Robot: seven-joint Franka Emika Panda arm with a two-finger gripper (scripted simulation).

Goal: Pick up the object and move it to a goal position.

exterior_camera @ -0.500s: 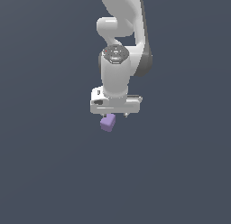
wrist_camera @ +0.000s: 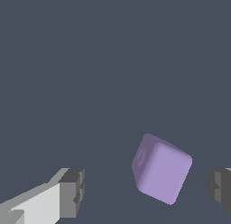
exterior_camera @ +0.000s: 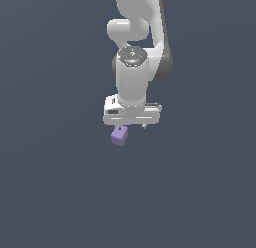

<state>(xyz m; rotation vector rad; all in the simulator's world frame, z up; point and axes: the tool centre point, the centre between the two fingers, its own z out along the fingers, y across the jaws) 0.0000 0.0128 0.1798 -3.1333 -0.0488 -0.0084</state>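
The object, a small light-purple cube [exterior_camera: 119, 136], sits tilted just under the white gripper [exterior_camera: 132, 127] in the exterior view. In the wrist view the cube [wrist_camera: 162, 169] lies between the two dark fingertips [wrist_camera: 73, 191], nearer the other fingertip, with a gap on each side. The gripper [wrist_camera: 146, 190] is open and touches nothing that I can see. In the exterior view the hand hides most of the fingers.
A plain dark grey-blue surface [exterior_camera: 60, 192] fills both views. The white arm [exterior_camera: 132, 77] rises above the gripper toward the top of the exterior view.
The hand has shifted slightly toward the exterior view's right. The cube has stayed where it was.
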